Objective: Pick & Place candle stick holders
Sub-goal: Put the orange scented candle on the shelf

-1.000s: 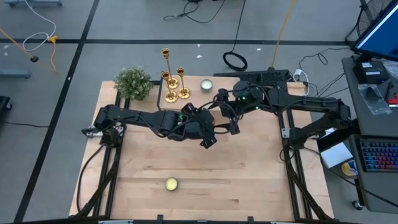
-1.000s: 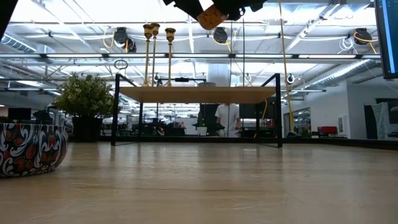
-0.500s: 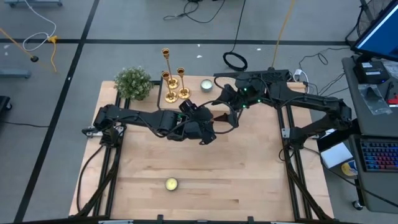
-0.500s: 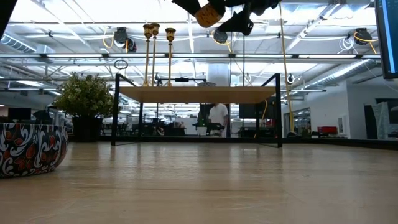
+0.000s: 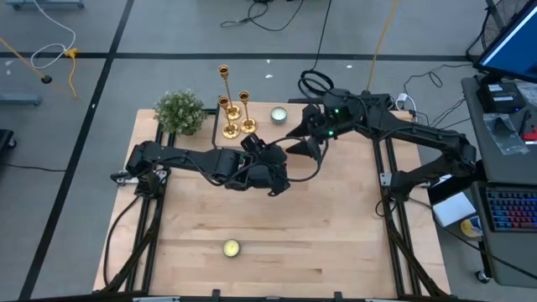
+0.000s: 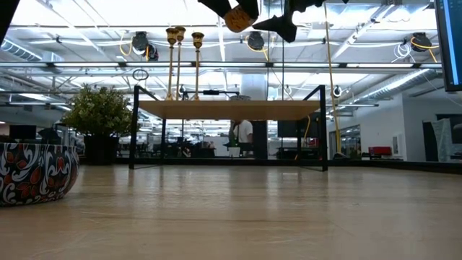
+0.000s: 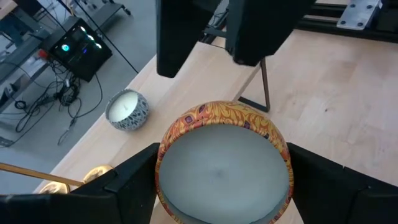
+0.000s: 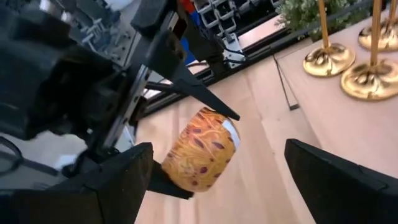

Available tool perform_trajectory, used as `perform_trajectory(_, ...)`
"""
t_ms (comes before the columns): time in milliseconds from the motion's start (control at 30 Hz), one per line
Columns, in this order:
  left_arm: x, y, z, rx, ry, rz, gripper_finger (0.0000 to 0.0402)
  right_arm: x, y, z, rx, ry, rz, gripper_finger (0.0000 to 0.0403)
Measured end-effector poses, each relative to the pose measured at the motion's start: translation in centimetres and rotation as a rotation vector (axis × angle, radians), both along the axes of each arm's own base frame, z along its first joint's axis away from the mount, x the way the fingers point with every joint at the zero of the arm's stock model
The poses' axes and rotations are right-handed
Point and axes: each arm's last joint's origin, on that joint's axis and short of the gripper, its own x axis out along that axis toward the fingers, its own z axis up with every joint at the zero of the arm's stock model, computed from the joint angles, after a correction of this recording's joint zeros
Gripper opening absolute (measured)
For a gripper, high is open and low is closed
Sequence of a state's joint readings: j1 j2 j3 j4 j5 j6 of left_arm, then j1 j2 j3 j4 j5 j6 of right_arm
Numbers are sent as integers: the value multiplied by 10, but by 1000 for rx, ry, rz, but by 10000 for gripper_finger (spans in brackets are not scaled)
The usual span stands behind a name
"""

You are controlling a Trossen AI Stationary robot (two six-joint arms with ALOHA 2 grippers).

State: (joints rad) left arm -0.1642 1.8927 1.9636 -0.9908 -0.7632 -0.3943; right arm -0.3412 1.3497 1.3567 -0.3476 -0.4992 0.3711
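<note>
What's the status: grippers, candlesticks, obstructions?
Left gripper shut on orange patterned candle tin, mid-table. Right gripper open, facing it. Candle stick holders untouched at back edge. Nothing blocking.

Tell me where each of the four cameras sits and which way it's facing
High view: overhead, straight down on the table; both arms show.
Low view: at tabletop height, level across; grippers enter from above.
Left wrist view: on the left arm, looking past the left gripper, shut on an orange patterned candle tin.
Right wrist view: on the right arm, past the open right gripper, facing that tin.
Shared: three candle stick holders appear in high, low and right wrist views.
</note>
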Motion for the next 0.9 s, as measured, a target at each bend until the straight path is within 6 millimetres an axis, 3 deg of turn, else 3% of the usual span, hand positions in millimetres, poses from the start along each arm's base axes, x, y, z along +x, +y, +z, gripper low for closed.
perform_trajectory(200, 0, 0, 0, 4, -2, 5, 299, 10, 0, -10, 92, 48, -39, 357)
perform_trajectory(900, 0, 0, -1, 3, 2, 6, 299, 15, 8, -10, 71, 61, -145, 357)
